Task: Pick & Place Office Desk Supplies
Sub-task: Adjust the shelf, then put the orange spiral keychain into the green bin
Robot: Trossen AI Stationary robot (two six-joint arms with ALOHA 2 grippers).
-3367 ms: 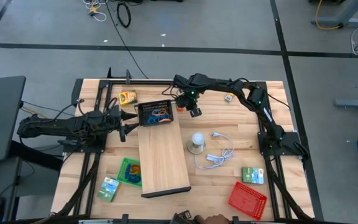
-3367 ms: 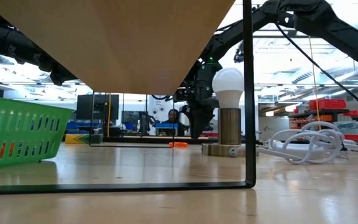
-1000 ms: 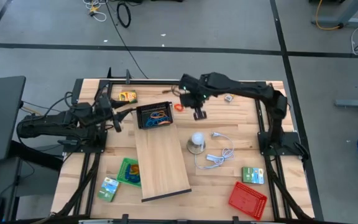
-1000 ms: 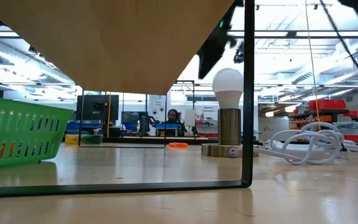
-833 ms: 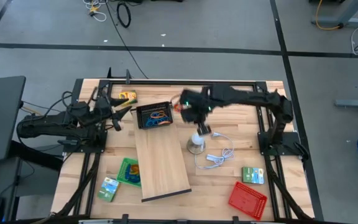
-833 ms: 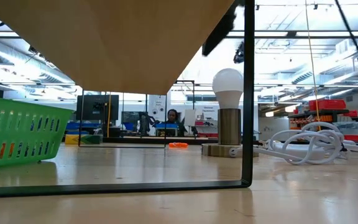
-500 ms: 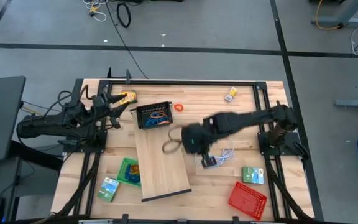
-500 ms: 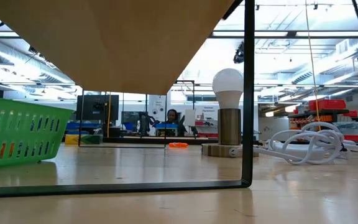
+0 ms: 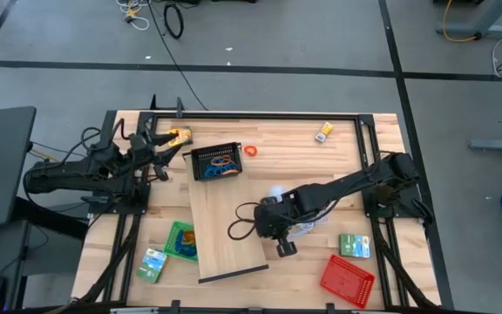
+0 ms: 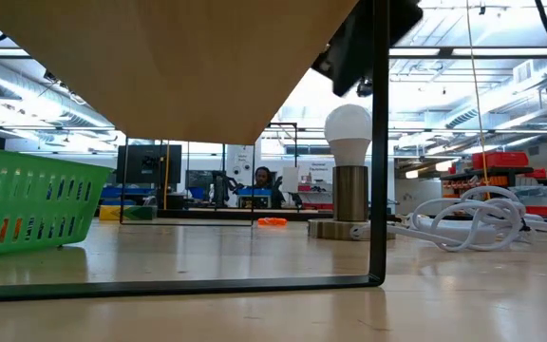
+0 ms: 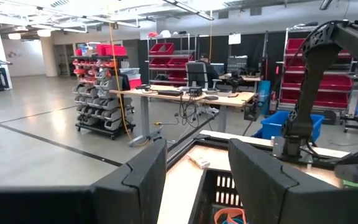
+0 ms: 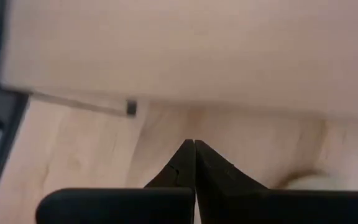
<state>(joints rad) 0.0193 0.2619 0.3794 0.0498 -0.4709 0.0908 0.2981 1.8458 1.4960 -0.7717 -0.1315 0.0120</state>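
A black mesh tray (image 9: 216, 161) at the far middle holds blue and orange loops. An orange loop (image 9: 250, 150) lies on the table beside it and also shows in the low view (image 10: 273, 221). A small yellow item (image 9: 324, 133) lies at the far right and a yellow-green box (image 9: 179, 135) at the far left. Green boxes (image 9: 152, 264) (image 9: 354, 246) lie near the front. My left gripper (image 9: 159, 148) is open and empty, left of the black tray (image 11: 219, 193). My right gripper (image 9: 283, 248) is shut and empty (image 12: 194, 144), over the table by the board's right edge.
A long pale board (image 9: 227, 218) lies slanted down the middle. A green tray (image 9: 181, 240) and a red tray (image 9: 347, 279) sit near the front. A bulb lamp (image 10: 349, 166) and a white cable (image 9: 308, 222) lie under and beside my right arm.
My right gripper has swung from beside the orange loop at the far middle toward the table's near edge, past the lamp, and now hangs by the board's right edge. My left gripper has gone a little toward the far edge.
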